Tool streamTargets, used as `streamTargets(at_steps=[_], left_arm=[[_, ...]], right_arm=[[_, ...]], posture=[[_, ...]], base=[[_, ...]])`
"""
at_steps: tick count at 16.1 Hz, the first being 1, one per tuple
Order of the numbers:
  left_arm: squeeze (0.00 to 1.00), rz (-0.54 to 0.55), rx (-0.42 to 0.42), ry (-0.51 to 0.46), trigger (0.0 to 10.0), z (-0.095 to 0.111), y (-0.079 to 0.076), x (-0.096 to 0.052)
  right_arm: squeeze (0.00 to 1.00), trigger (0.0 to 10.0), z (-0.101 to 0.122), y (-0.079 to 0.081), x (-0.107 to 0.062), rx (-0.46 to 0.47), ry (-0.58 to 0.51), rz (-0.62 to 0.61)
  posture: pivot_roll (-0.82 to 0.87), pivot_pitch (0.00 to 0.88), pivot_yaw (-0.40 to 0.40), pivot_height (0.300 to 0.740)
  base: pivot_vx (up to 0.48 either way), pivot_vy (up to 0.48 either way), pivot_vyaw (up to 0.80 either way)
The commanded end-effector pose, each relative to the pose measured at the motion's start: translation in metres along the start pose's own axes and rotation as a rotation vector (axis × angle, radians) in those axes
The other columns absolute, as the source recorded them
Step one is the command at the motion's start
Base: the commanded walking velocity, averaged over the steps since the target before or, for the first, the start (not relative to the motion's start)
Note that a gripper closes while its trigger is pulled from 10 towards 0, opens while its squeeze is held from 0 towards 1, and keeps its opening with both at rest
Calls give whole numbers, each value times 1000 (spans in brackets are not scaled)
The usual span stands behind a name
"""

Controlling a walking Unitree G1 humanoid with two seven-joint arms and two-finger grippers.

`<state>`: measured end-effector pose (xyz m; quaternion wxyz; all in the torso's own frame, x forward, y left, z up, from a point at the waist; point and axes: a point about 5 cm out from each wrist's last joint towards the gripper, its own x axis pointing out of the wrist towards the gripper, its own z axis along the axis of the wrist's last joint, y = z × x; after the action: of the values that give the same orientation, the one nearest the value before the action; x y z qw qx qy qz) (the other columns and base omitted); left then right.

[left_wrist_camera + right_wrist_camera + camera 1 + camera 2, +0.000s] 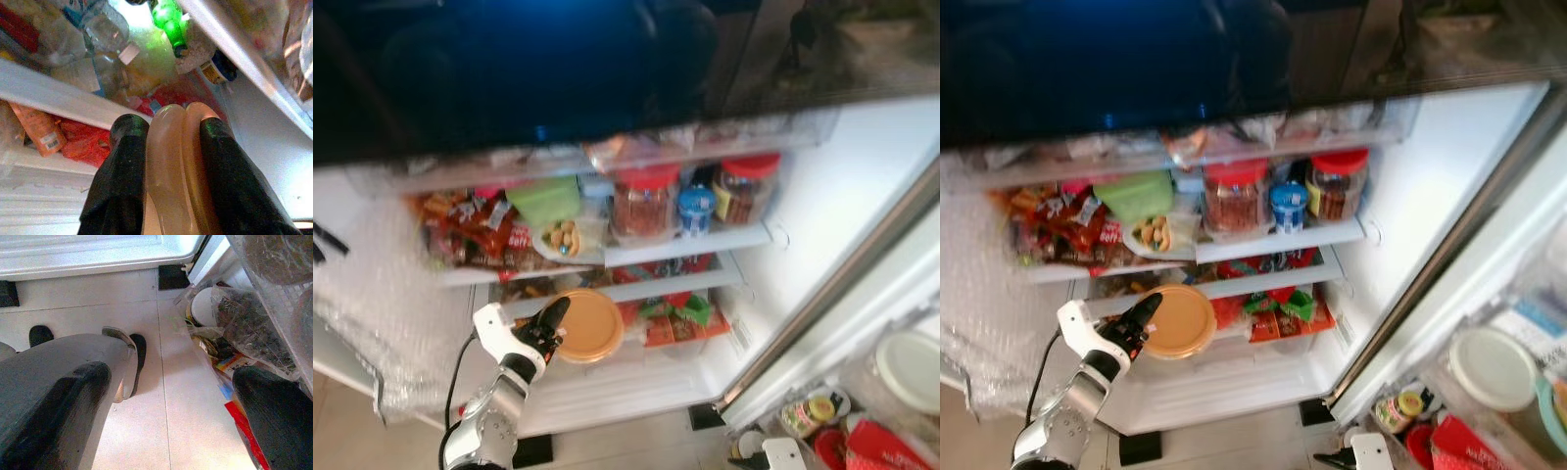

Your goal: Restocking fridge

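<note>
Low in the frame's left, the left gripper (548, 328) has its fingers (124, 181) clamped on the rim of an orange lidded tub (589, 325), held just before the lower fridge shelf (636, 290); this looks like the placing step; next it should slide the tub in and let go; above, two red-lidded jars (644, 203) hold brownish contents; the right gripper (161, 416), fingers apart, hangs over the floor (161, 328).

Tiled floor (146, 396) beneath, bubble wrap (382, 313)
</note>
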<state>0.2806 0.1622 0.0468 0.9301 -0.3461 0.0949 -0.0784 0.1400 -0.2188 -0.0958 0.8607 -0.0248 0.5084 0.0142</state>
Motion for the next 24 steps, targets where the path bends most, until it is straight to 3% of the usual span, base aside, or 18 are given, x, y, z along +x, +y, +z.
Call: streamTargets(at_steps=[1,6,8,13,24], left_arm=[[0,17,1,-2,10000,-1,3,-1],[0,43,9,-44,10000,6,4,5],[0,48,17,-56,10000,9,3,9],[0,51,9,-100,10000,13,0,16],[0,-46,1,-188,10000,35,-20,23]], right_arm=[[0,10000,-11,5,-1,11,34,21],[0,10000,-11,4,-1,19,26,11],[0,10000,-11,4,-1,18,19,8],[0,10000,-12,3,-2,30,13,5],[0,10000,-10,4,-1,33,10,7]], posture=[[-73,100,10,668],[-76,101,11,668],[-76,101,11,633],[-80,86,5,633],[-80,98,9,633]], base=[[0,0,0],[0,0,0],[0,0,0],[100,0,0],[240,0,0]])
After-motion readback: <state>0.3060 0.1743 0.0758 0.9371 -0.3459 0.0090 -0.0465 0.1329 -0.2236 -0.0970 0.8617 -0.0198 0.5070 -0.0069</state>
